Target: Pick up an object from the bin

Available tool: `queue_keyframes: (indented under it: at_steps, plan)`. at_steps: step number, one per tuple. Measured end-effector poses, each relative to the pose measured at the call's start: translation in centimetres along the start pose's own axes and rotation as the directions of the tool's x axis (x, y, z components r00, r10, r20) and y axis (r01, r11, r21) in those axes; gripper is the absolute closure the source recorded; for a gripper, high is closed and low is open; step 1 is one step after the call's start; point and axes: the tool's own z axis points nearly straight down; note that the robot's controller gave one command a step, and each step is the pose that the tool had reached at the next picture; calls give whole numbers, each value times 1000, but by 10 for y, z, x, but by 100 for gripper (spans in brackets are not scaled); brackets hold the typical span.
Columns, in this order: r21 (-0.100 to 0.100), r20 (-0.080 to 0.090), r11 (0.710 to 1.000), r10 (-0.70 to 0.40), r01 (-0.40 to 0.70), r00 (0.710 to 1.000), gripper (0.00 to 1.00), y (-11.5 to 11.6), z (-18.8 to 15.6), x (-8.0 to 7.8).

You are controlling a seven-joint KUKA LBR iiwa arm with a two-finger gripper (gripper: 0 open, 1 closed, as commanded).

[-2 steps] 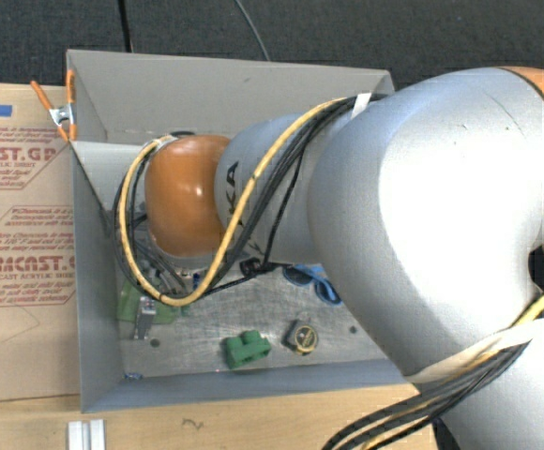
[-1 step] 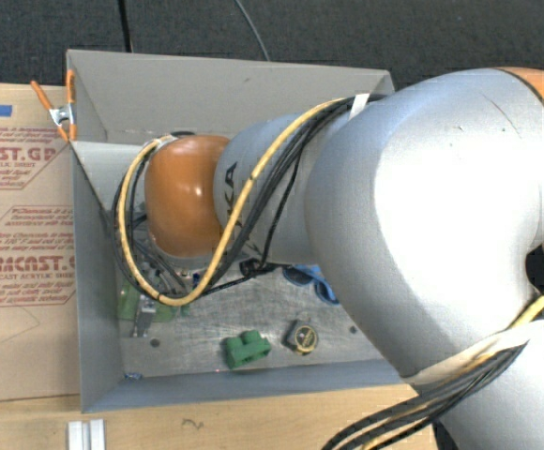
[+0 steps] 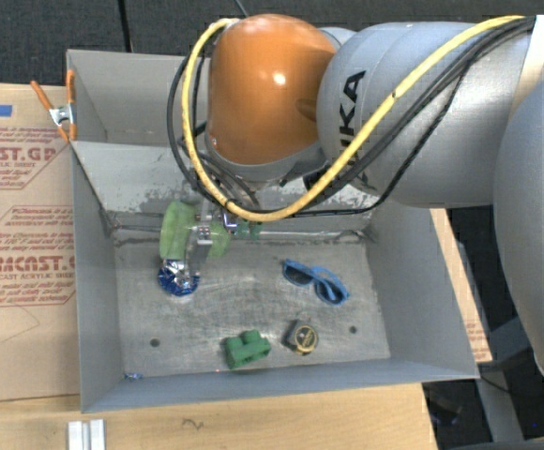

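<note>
A small blue shiny thing [image 3: 175, 281], maybe crumpled foil, lies on the left part of the bin [image 3: 94, 251] floor. The gripper [image 3: 190, 262] comes down right over it and seems to touch its top. I cannot tell how open the gripper is, or whether it has hold of anything. Just behind it is a pale green thing [image 3: 173, 231], partly hidden by the gripper. The orange cover [image 3: 263, 87] hides part of the far wall. To the right lie blue sunglasses [image 3: 315, 281]. Near the front are a green block [image 3: 246, 348] and a round black and yellow thing [image 3: 300, 337], too small to identify.
</note>
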Motion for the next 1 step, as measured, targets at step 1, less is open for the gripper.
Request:
queue_keyframes:
  at_steps: [1]
  plan:
    - [4, -21, 997, -78, 78, 997, 100, -10, 76, 73]
